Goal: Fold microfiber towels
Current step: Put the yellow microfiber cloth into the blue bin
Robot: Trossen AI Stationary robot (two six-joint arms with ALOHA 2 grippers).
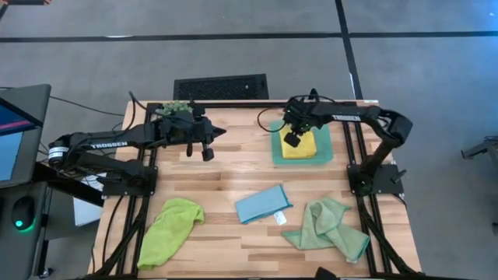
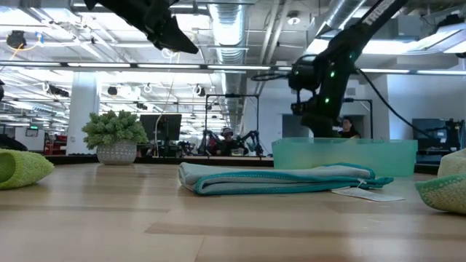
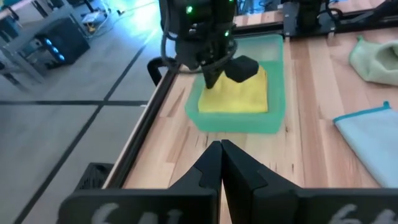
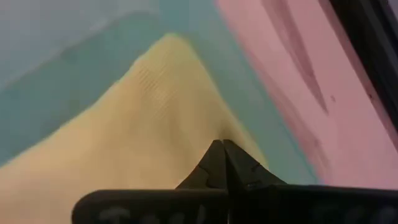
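Note:
A folded yellow towel [image 1: 305,148] lies in the teal tray [image 1: 327,152] at the far right. My right gripper [image 1: 291,141] points steeply down over the towel's left part, fingers shut [image 4: 221,146]. My left gripper [image 1: 222,132] hangs shut [image 3: 221,148] above the table's far middle, clear of everything and pointing toward the tray. A folded light blue towel [image 1: 263,204] lies flat near the table's middle. A crumpled lime green towel [image 1: 171,229] lies at the near left, and a crumpled sage green towel [image 1: 328,225] at the near right. My right gripper stands with its shut fingertips [image 3: 210,76] at the yellow towel's surface near one corner [image 4: 180,74], coming from above. I cannot tell whether they touch the cloth. The towel lies flat in the tray.
A small potted plant [image 1: 175,109] stands at the far left edge, behind my left arm. A white tag [image 1: 280,219] lies beside the blue towel. Bare wood shows across the table's middle between the arms and the three loose towels.

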